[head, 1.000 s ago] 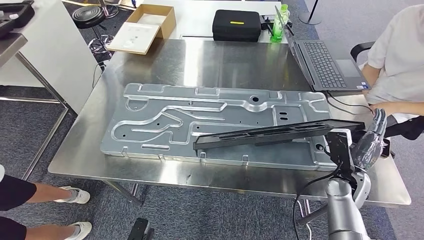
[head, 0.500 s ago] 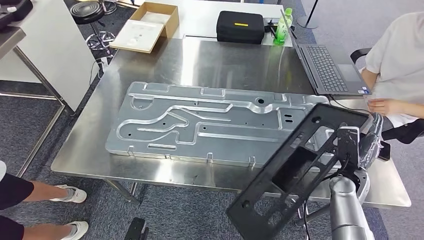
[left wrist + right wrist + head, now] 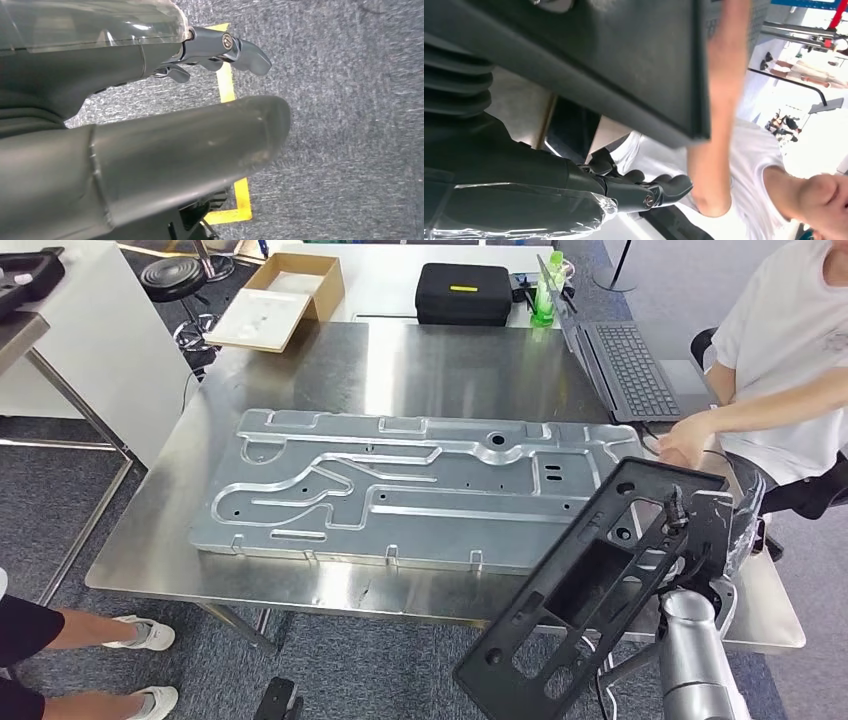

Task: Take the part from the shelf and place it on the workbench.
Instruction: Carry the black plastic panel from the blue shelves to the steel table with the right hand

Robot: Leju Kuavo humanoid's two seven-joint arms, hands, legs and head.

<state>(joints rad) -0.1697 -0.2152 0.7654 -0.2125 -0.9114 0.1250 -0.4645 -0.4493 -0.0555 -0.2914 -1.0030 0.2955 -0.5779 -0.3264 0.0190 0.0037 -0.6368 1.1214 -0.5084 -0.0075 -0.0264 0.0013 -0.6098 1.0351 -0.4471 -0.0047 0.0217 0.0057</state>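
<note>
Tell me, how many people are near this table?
2: a seated person in white at the workbench's far right, reaching in, and someone's legs at its left. Others may be hidden.

floor: grey carpet, yellow tape line | furniture: white table, black stool

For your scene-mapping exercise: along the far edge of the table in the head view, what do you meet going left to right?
Cardboard box → black case → green bottle → laptop → seated person.
</note>
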